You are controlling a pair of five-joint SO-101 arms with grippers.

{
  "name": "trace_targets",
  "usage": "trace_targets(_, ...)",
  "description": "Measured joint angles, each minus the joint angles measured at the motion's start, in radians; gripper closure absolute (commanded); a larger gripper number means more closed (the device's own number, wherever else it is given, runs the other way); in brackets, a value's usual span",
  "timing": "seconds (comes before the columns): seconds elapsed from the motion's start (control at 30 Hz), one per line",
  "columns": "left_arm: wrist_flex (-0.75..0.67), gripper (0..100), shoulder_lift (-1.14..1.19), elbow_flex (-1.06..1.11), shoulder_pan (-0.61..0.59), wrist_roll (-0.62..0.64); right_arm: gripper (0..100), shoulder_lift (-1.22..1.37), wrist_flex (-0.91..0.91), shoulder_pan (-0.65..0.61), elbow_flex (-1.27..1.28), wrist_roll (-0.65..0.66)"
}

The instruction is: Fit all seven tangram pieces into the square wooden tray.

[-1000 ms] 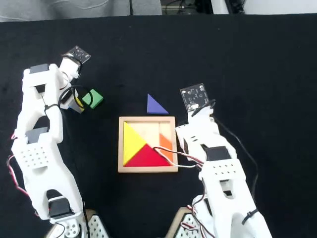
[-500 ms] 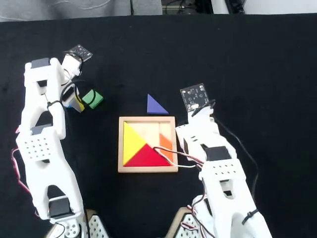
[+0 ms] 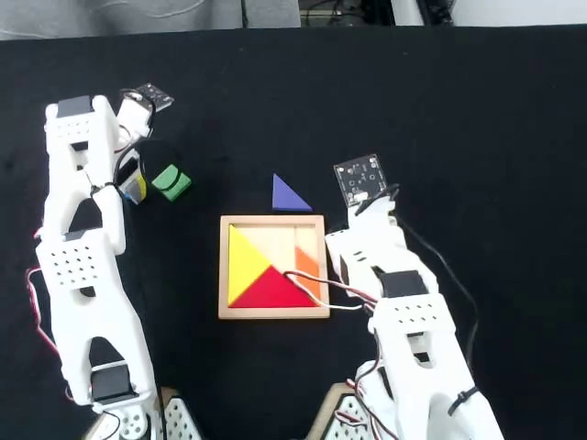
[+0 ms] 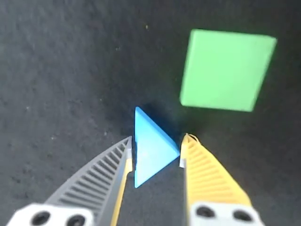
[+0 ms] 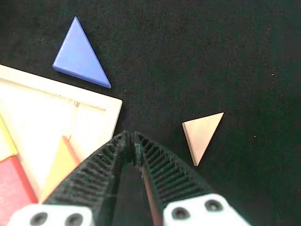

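Tangram pieces lie partly in the square wooden tray (image 3: 273, 313), where a yellow triangle (image 3: 246, 261), a red triangle (image 3: 273, 289) and an orange piece (image 3: 310, 266) sit flat. A purple triangle (image 3: 289, 195) lies just outside the tray's far edge, and a pale wooden triangle (image 5: 201, 134) lies on the black cloth nearby. Off to the side, the left gripper (image 4: 155, 153) is closed narrowly on a small blue triangle (image 4: 150, 141), one finger on its straight edge and the other at its point, with the green square (image 4: 225, 70) close beside it. The right gripper (image 5: 133, 141) is pinched closed on nothing, above the tray's corner. These look like light, stiff, smooth little blocks. A hold on a corner looks likely to let one twist, so two flat edges would seem safer.
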Motion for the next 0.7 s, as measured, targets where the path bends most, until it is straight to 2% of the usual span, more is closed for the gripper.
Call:
trace_targets(0.17,0.184,84,0.0,-0.163,0.012,0.002,98.5,0.0,-0.006,0.0,0.0,0.0)
trace_targets(0.33,0.216,84,-0.074,-0.181,0.066,0.003,98.5,0.0,-0.009,0.057,0.002,0.002)
trace_targets(0.47,0.216,84,-0.295,0.003,0.196,-0.063,98.4,0.0,-0.038,0.098,0.002,0.0)
trace_targets(0.6,0.213,83,-0.598,0.315,0.404,-0.137,98.4,0.0,-0.049,0.141,0.002,-0.021)
trace_targets(0.7,0.14,83,-0.836,0.563,0.56,-0.16,98.4,0.0,-0.049,0.178,0.002,-0.055)
